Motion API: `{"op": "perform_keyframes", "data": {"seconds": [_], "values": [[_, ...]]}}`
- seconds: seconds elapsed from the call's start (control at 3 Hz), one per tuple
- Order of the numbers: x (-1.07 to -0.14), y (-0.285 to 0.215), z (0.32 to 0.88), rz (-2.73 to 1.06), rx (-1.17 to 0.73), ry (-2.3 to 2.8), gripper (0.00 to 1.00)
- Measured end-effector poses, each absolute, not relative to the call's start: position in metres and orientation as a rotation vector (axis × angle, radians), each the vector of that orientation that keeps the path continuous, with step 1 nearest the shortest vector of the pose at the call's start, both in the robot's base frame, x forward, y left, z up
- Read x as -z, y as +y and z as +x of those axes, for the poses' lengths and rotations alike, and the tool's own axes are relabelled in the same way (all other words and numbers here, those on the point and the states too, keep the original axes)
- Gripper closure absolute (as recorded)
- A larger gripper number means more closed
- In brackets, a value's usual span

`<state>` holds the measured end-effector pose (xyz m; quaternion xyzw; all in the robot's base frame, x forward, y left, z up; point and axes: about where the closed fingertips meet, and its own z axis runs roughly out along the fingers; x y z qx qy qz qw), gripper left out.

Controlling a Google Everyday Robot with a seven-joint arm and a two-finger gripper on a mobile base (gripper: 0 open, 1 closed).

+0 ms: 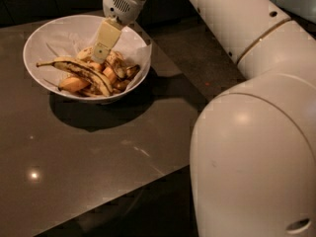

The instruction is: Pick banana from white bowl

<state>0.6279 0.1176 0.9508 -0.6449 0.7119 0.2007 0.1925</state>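
The white bowl [54, 33] stands at the back left of the dark table [98, 152]. It holds a pile of fruit. The banana [85, 53], pale yellow with brown speckles, lies at the back of the pile, partly hidden by my gripper. My gripper [100, 57] reaches down into the bowl from above, and its cream tip is at the banana, on top of the pile. A slimmer banana with black streaks [81, 71] lies across the front of the pile, its thin stem pointing left.
Orange fruit chunks [74, 84] lie in the bowl around the bananas. My large white arm [256, 147] fills the right side of the view. The table's front edge runs diagonally at the lower right.
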Motion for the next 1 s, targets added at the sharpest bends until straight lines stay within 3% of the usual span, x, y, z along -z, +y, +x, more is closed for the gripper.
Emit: {"op": "perform_keyframes", "data": {"seconds": [0.33, 1.0], "values": [[-0.947, 0.111, 0.63, -1.798, -0.564, 2.02, 0.34], [-0.936, 0.095, 0.638, -1.768, -0.55, 2.083, 0.33]]}}
